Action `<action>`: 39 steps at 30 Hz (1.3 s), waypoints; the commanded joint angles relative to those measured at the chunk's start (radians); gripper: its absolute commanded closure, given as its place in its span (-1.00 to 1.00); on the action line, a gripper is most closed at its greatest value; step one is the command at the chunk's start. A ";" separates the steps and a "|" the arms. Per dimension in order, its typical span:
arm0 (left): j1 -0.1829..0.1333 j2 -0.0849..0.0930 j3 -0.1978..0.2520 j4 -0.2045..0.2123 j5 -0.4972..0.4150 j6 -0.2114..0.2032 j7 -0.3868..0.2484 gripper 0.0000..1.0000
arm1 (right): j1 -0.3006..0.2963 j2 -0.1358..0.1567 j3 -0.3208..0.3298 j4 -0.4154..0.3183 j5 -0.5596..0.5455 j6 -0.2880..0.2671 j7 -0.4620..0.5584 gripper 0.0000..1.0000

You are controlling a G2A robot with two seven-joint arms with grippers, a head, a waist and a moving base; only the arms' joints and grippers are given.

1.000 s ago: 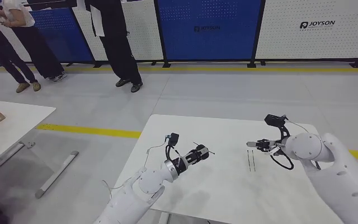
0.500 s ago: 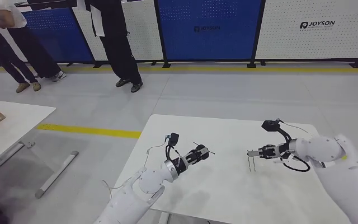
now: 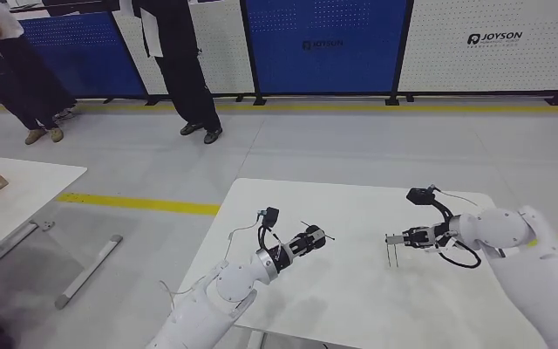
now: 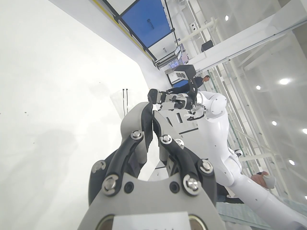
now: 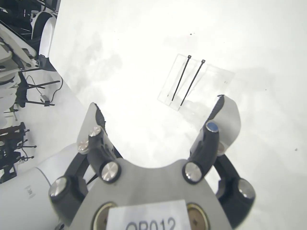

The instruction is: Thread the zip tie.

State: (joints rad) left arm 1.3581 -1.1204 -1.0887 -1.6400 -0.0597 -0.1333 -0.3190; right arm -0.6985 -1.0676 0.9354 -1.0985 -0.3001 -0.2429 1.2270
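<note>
Zip ties (image 5: 191, 83) — two black plastic strips — lie at three o'clock from your left gripper (image 4: 152, 113), jaws pinching a third tie (image 3: 304, 225); right gripper (image 5: 158, 101) hovers spread — likely to take one

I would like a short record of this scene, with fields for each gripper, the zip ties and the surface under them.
left gripper: shut, above the table, apparently pinching the held zip tie
held zip tie: thin black strip across the left gripper's tip
right gripper: open, high over the loose zip ties
loose zip ties: two, parallel, apart, lying flat
clear sheet: under the loose zip ties
table: white
</note>
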 commanded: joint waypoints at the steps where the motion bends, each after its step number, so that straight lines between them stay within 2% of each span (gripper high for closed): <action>1: 0.000 0.000 0.000 0.000 0.000 0.000 0.000 1.00 | -0.002 -0.001 -0.008 -0.004 -0.018 0.017 -0.017 -1.00; 4: 0.000 0.000 0.000 0.000 0.000 0.000 0.000 1.00 | 0.020 -0.013 -0.036 0.017 -0.027 0.038 -0.020 -1.00; 9: 0.000 0.000 0.000 0.000 0.000 0.000 0.000 1.00 | 0.071 -0.040 -0.090 0.088 -0.007 0.035 0.004 -1.00; 17: 0.000 0.000 0.000 0.000 0.000 0.000 0.000 1.00 | 0.071 -0.040 -0.090 0.088 -0.007 0.035 0.004 -1.00; 21: 0.000 0.000 0.000 0.000 0.000 0.000 0.000 1.00 | 0.061 -0.038 -0.081 0.065 -0.028 0.069 -0.040 -1.00; 24: 0.000 0.000 0.000 0.000 0.000 0.000 0.000 1.00 | 0.063 -0.037 -0.080 0.041 -0.024 0.078 -0.018 -1.00; 25: 0.000 0.000 0.000 0.000 0.000 0.000 0.000 1.00 | 0.070 -0.039 -0.086 0.041 -0.008 0.066 0.029 -1.00; 35: 0.000 0.000 0.000 0.000 0.000 0.000 0.000 1.00 | 0.062 -0.038 -0.085 0.046 0.001 0.063 0.030 -1.00; 39: 0.000 0.000 0.000 0.000 0.000 0.000 0.000 1.00 | 0.067 -0.038 -0.081 0.048 -0.022 0.113 0.005 -1.00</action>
State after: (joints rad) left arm 1.3581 -1.1204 -1.0887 -1.6400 -0.0597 -0.1333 -0.3190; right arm -0.6333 -1.1056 0.8541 -1.0502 -0.3180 -0.1409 1.2364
